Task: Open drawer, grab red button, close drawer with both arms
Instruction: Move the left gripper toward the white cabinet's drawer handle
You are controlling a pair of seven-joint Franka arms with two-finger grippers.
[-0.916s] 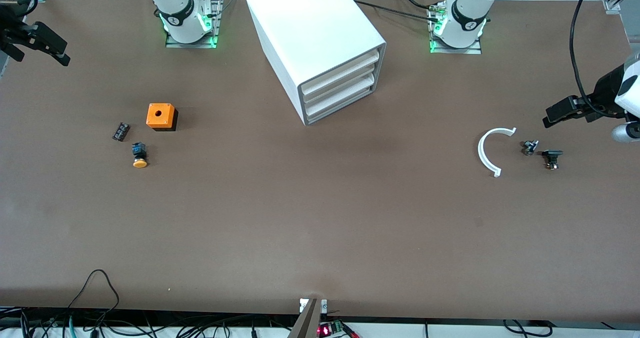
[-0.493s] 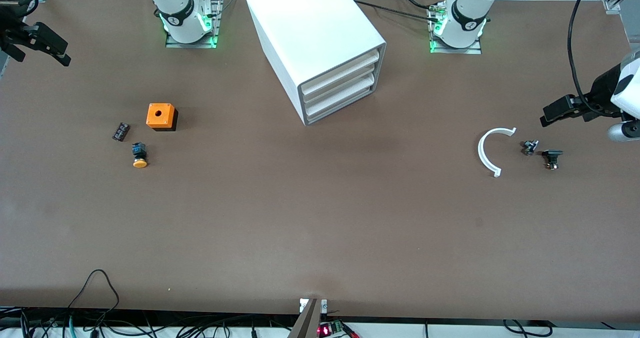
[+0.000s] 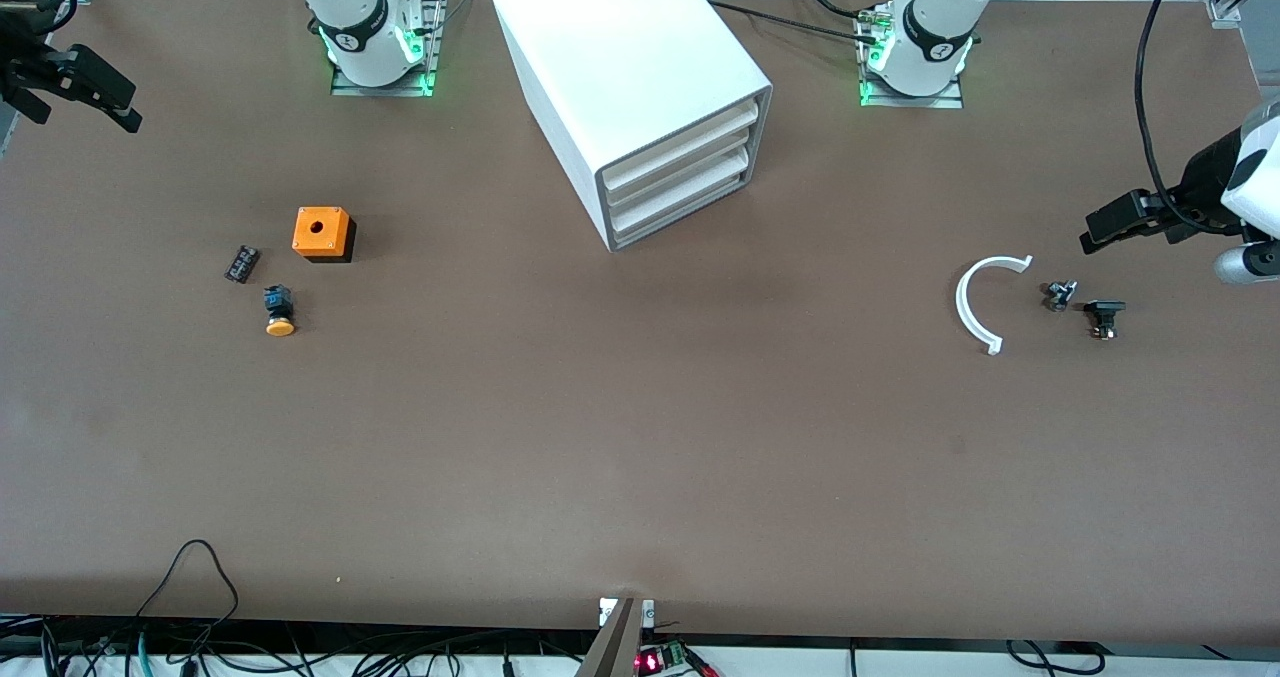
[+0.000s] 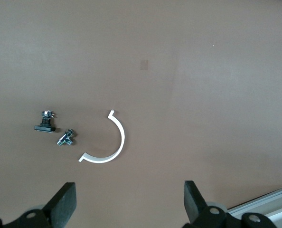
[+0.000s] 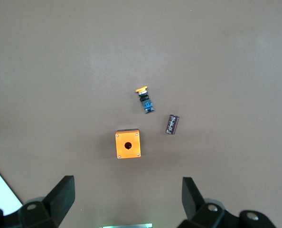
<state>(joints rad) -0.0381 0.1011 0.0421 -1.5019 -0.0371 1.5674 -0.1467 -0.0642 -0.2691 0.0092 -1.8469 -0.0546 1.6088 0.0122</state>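
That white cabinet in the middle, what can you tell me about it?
The cabinet is a boxy white case that looks like plastic, standing on the table between the two arm bases and turned at an angle. Its open face shows three shallow white tray drawers stacked one above another, all pushed in, the drawer lowest. Nothing rests on top, and neither gripper touches it.
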